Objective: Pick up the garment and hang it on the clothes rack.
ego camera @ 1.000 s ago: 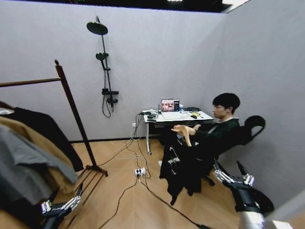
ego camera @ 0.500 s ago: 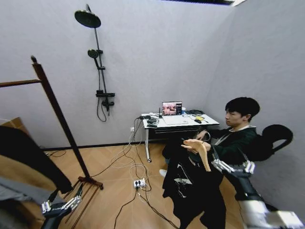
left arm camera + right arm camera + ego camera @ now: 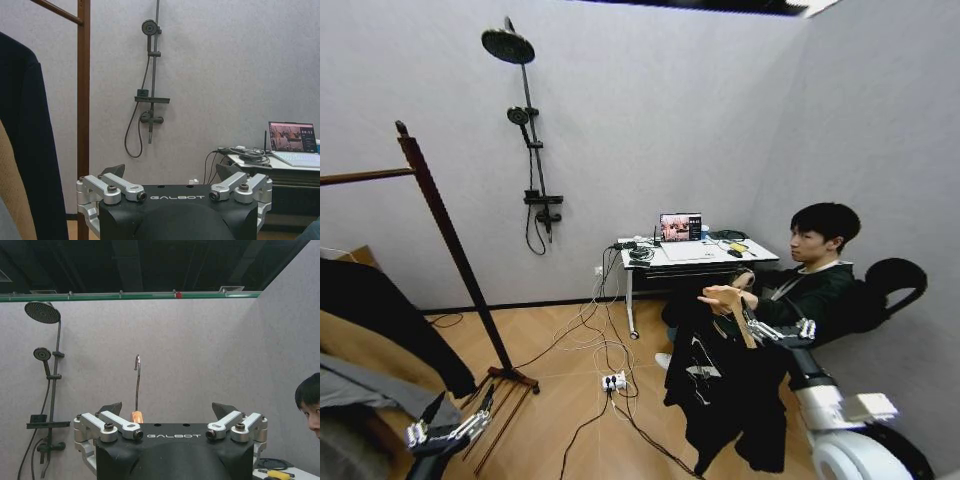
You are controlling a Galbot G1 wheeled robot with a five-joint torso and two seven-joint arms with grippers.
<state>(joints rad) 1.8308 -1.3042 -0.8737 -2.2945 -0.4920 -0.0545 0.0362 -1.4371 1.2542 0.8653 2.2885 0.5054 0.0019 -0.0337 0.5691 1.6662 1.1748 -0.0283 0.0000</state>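
Reaching the garment (image 3: 725,395) hanger, the right pincer (image 3: 777,330) gapes wide, gripping nothing.

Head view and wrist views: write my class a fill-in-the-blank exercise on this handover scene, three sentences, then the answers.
1. A seated person holds out the black garment on a pale wooden ____.
2. The right gripper has its fingers ____ beside the hanger.
3. The left gripper hangs low near the foot of the clothes ____.

Answers: hanger; open; rack
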